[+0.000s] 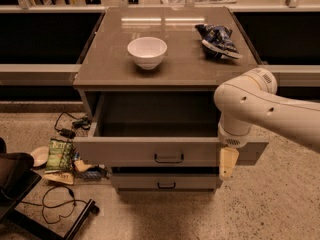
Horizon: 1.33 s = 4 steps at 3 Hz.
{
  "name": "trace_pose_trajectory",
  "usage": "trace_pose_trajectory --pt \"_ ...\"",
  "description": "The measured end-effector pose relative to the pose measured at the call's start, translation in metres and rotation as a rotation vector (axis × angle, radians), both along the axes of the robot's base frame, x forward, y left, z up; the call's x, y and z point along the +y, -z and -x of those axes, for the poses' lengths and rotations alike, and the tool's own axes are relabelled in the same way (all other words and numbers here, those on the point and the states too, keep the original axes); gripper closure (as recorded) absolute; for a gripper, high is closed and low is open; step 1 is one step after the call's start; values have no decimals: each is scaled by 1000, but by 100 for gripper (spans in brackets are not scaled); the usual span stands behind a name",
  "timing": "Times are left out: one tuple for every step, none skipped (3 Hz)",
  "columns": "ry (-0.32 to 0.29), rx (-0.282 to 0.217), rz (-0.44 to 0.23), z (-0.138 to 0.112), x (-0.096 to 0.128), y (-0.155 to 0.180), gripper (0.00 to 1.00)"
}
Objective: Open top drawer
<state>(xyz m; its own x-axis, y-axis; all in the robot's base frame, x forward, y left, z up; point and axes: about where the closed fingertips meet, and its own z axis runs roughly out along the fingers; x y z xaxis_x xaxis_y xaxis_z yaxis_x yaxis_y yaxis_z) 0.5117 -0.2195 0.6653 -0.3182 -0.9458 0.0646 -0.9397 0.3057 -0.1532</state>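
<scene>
The top drawer (125,151) of the grey cabinet stands pulled far out, its deep box open and dark inside. Its wide flat front carries a small black bar handle (169,159). A narrower drawer front (145,181) with a similar handle sits shut below it. My white arm (260,106) reaches in from the right, and my gripper (227,163) hangs down in front of the right end of the drawer front, to the right of the handle and apart from it.
A white bowl (147,52) and a blue snack bag (218,40) sit on the cabinet top (110,66). On the floor at the left lie a green chip bag (59,154), cables (55,204) and a black chair base (15,184). Dark panels stand to the left and right of the cabinet.
</scene>
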Motion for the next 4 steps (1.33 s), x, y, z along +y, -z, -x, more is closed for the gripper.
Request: trace_pose_trajectory --pt "12 25 -19 3 -1 7 0" --pt "72 89 -49 35 1 8 18" --pt "115 139 -65 62 8 -1 41" --pt "143 175 -52 83 13 -17 72"
